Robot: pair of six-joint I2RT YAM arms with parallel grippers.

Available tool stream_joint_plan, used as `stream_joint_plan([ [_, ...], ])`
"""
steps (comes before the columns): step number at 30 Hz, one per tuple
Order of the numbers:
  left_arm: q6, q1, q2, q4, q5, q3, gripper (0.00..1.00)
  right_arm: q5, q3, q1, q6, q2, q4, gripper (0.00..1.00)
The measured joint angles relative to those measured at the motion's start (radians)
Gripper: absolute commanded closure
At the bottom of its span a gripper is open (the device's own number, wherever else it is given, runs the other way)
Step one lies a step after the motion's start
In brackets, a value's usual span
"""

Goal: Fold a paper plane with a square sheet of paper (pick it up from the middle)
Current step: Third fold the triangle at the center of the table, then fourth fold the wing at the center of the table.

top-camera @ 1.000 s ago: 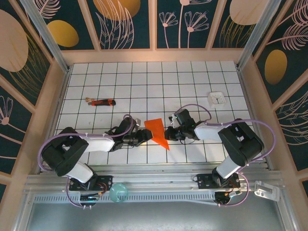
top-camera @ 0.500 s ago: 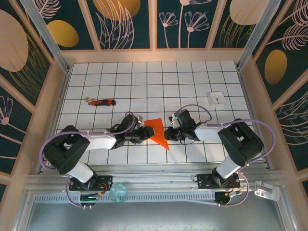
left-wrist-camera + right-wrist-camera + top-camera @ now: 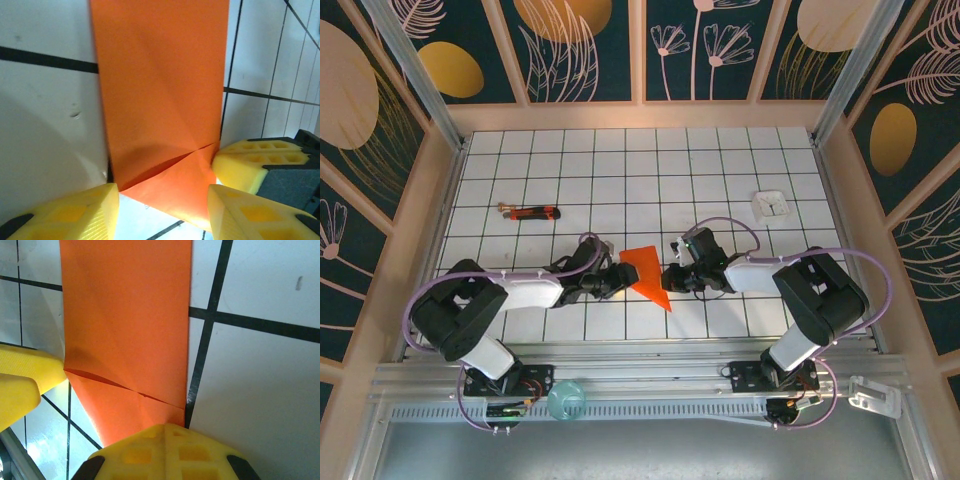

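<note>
Left gripper [image 3: 623, 279]: jaws apart, unclenched, its yellow fingers [image 3: 75, 212] standing at either side of the paper's [image 3: 645, 272] left end, close to its edges. Whether they press on the sheet cannot be told.

Right gripper [image 3: 670, 278]: clenched shut, tip [image 3: 165, 447] touching the paper's right edge beside a diagonal crease. Whether any paper is pinched cannot be told.

The two grippers face each other across the sheet, and each one's yellow finger shows in the other's wrist view.

Paper: orange, partly folded, flat on the table [image 3: 720, 160] in the middle of its near half, one pointed corner toward the near edge.

Arms: both lie low over the tiles. The left elbow juts out to the left and its forearm runs rightward. The right elbow juts out to the right and its forearm runs leftward.

Surroundings: a red-and-black tool [image 3: 530, 212] lies well apart, beyond the left forearm. A white square [image 3: 771, 204] lies far-right, beyond the right forearm.
</note>
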Motion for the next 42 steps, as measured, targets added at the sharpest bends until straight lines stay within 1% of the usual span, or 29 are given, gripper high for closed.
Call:
stream_joint_plan([
  [11,0.002,0.0,0.025,-0.003,0.006,0.032,0.49,0.0,0.0,0.0,0.003,0.0,0.0,1.0],
  [16,0.011,0.0,0.013,-0.041,-0.021,0.031,0.49,0.0,0.0,0.0,0.003,0.0,0.0,1.0],
  [21,0.011,0.0,0.008,-0.036,-0.027,0.014,0.5,0.0,0.0,0.0,0.003,0.0,0.0,1.0],
  [27,0.014,0.001,0.016,-0.033,-0.014,0.014,0.56,0.0,0.0,0.0,0.003,0.001,0.0,1.0],
  [35,0.019,0.0,0.036,-0.032,0.007,0.023,0.67,0.0,0.0,0.0,0.003,0.001,0.0,1.0],
  [39,0.023,0.0,0.036,-0.032,0.007,0.023,0.71,0.0,0.0,0.0,0.003,0.001,0.0,1.0],
  [42,0.026,0.0,0.036,-0.033,0.006,0.024,0.71,0.0,0.0,0.0,0.003,0.001,0.0,1.0],
])
